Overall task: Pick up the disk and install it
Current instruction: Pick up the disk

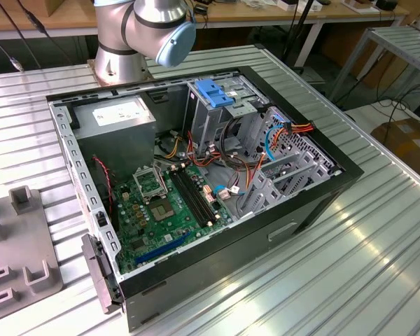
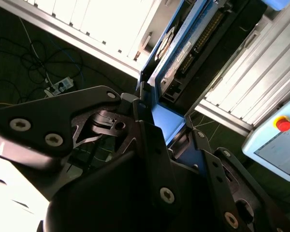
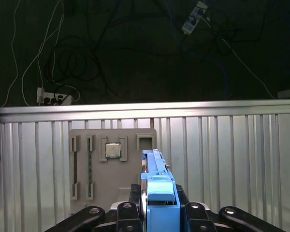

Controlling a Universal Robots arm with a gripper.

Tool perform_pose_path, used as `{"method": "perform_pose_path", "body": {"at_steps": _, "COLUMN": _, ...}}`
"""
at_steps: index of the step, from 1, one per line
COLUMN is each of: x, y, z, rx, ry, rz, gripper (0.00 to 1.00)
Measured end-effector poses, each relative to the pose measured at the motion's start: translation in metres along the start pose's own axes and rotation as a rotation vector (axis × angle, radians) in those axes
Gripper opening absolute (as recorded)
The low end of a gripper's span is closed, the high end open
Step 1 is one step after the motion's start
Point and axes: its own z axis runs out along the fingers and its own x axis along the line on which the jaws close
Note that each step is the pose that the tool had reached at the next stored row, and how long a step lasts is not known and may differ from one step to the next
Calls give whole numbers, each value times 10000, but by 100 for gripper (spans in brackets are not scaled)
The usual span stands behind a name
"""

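In the first wrist view the disk [image 3: 155,168] is held edge-on, its blue side rails pinched between the jaws of the gripper [image 3: 158,197], which are pressed against it. It is carried over the slatted worktop [image 3: 232,159], just beside the grey parts holder [image 3: 82,164] in which a processor chip [image 3: 112,151] is set. In the exterior view the open computer case [image 1: 315,203] is seen lying in the middle of the worktop.
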Motion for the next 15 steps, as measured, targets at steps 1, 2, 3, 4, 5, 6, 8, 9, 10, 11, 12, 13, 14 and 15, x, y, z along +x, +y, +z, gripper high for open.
{"method": "perform_pose_path", "body": {"at_steps": 1, "x": 0, "y": -7, "z": 0, "rx": 1, "ry": 0, "rz": -1, "gripper": 37}}
{"method": "perform_pose_path", "body": {"at_steps": 2, "x": 0, "y": -16, "z": 0, "rx": 0, "ry": 0, "rz": -1, "gripper": 37}}
{"method": "perform_pose_path", "body": {"at_steps": 3, "x": -1, "y": -30, "z": 0, "rx": 0, "ry": 0, "rz": -1, "gripper": 37}}
{"method": "perform_pose_path", "body": {"at_steps": 4, "x": -1, "y": -42, "z": 0, "rx": 0, "ry": 0, "rz": 0, "gripper": 37}}
{"method": "perform_pose_path", "body": {"at_steps": 5, "x": -2, "y": -57, "z": 0, "rx": 1, "ry": 0, "rz": 0, "gripper": 37}}
{"method": "perform_pose_path", "body": {"at_steps": 6, "x": -2, "y": -71, "z": 0, "rx": 1, "ry": 0, "rz": 0, "gripper": 37}}
{"method": "perform_pose_path", "body": {"at_steps": 8, "x": -3, "y": -95, "z": 0, "rx": 1, "ry": 0, "rz": -1, "gripper": 37}}
{"method": "perform_pose_path", "body": {"at_steps": 9, "x": -4, "y": -109, "z": 0, "rx": 0, "ry": 0, "rz": 0, "gripper": 37}}
{"method": "perform_pose_path", "body": {"at_steps": 10, "x": -4, "y": -121, "z": 0, "rx": 0, "ry": 0, "rz": 0, "gripper": 37}}
{"method": "perform_pose_path", "body": {"at_steps": 11, "x": -5, "y": -145, "z": 0, "rx": 1, "ry": 0, "rz": 0, "gripper": 37}}
{"method": "perform_pose_path", "body": {"at_steps": 12, "x": -6, "y": -160, "z": -1, "rx": 1, "ry": 0, "rz": 0, "gripper": 37}}
{"method": "perform_pose_path", "body": {"at_steps": 13, "x": -6, "y": -169, "z": -1, "rx": 1, "ry": 0, "rz": 0, "gripper": 37}}
{"method": "perform_pose_path", "body": {"at_steps": 14, "x": -7, "y": -182, "z": -1, "rx": 0, "ry": 0, "rz": 0, "gripper": 37}}
{"method": "perform_pose_path", "body": {"at_steps": 15, "x": -7, "y": -196, "z": -1, "rx": 1, "ry": 0, "rz": 0, "gripper": 37}}
